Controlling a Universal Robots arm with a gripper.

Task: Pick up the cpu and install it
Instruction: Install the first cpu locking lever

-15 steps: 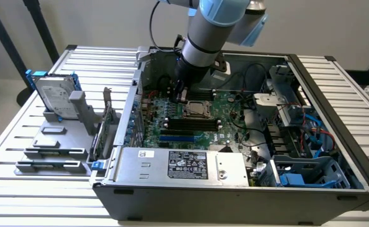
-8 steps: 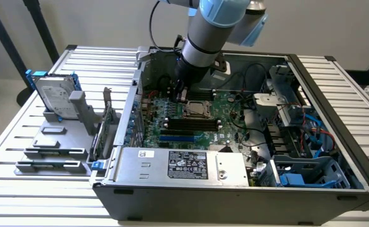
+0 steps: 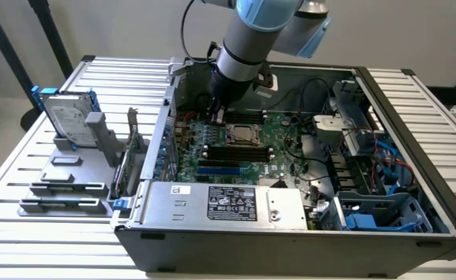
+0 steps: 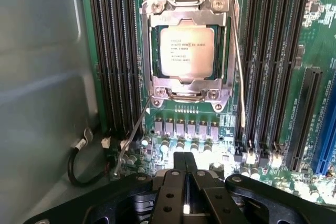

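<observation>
Hovering shut and empty above the board, with the cpu already in its socket

Gripper (image 4: 185, 163) fingers are pressed together with nothing between them, hanging just beside the socket frame (image 4: 152, 85). The cpu (image 4: 186, 51) lies flat inside that frame, silver top up, between two banks of RAM slots (image 4: 113, 51). By my reading the placing step is done and the locking is not: both thin levers (image 4: 135, 129) look splayed out from the frame. Any move from here calls for fine aim and a light touch among those levers. In the exterior view the arm (image 3: 247, 46) reaches steeply down into the open case (image 3: 290, 239) — wrist near vertical.
</observation>
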